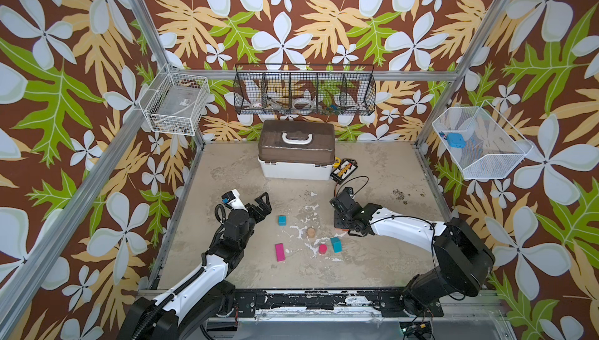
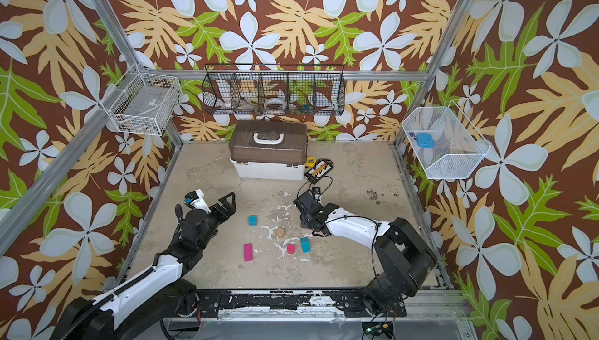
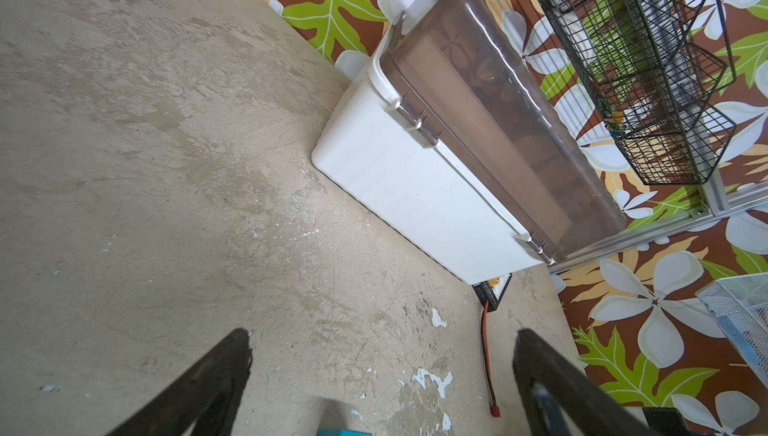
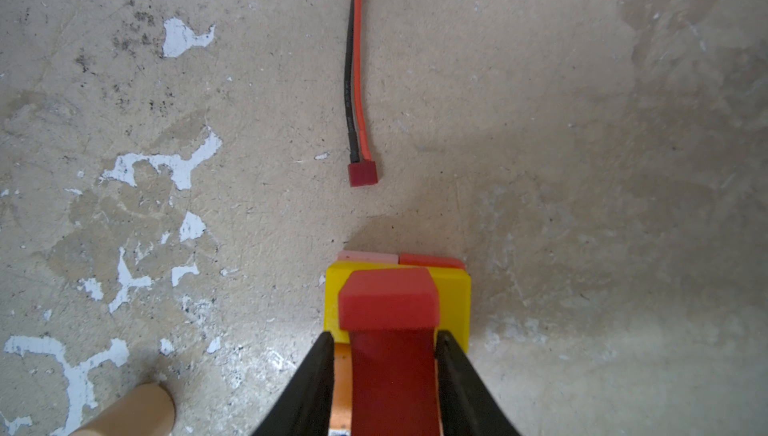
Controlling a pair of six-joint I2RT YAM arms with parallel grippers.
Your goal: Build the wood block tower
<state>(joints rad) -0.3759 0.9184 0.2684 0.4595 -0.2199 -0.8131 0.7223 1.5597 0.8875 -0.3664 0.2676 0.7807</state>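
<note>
Right gripper: points down over the tower, its black fingers close on either side of a red block. A thin gap shows beside one finger, so I cannot tell whether it grips.
Red block: top piece of the tower, directly between the fingers.
Tower: the red block sits on a yellow block, with a pink block and an orange block showing underneath. It stands on the bench right of centre.
Around the tower: a tan cylinder lies near on its left. A teal block and a red cylinder stand side by side nearer the front edge.
Wire: its red plug lies just beyond the tower.
Left gripper: wide open and empty, well left of the tower.
Teal cube: near the left gripper, on its right.
Magenta bar: flat, in front of the cube.
Back: a white box and a black and yellow pack.
</note>
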